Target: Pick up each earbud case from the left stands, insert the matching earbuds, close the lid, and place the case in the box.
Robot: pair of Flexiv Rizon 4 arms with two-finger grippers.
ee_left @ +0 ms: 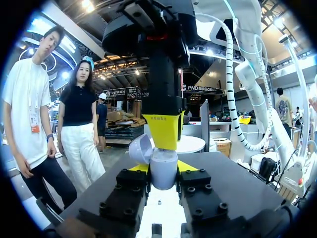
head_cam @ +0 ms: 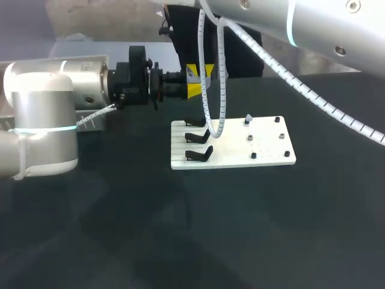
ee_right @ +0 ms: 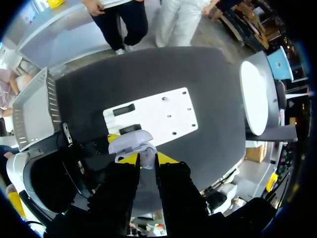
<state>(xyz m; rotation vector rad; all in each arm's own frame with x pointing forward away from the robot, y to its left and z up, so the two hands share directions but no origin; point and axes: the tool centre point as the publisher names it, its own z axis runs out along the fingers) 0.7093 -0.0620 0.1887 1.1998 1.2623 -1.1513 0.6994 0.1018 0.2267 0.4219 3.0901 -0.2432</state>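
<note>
Holding a lilac earbud case (ee_left: 163, 173) in the air beside the white board (head_cam: 271, 159).
Clamped at its rounded, glossy body between the yellow tips of the left gripper (ee_left: 163, 167), domed lid swung open. Met from above by the right gripper (ee_right: 146, 162), pinched nearly closed on a matching earbud (ee_right: 147, 157) at the case's mouth. Below, on the dark matte table (head_cam: 180, 229): board with three black angled stands (head_cam: 198, 155) and small pegs (head_cam: 248, 120) in rows; slotted grey box (ee_right: 49, 101) at the table's edge.
</note>
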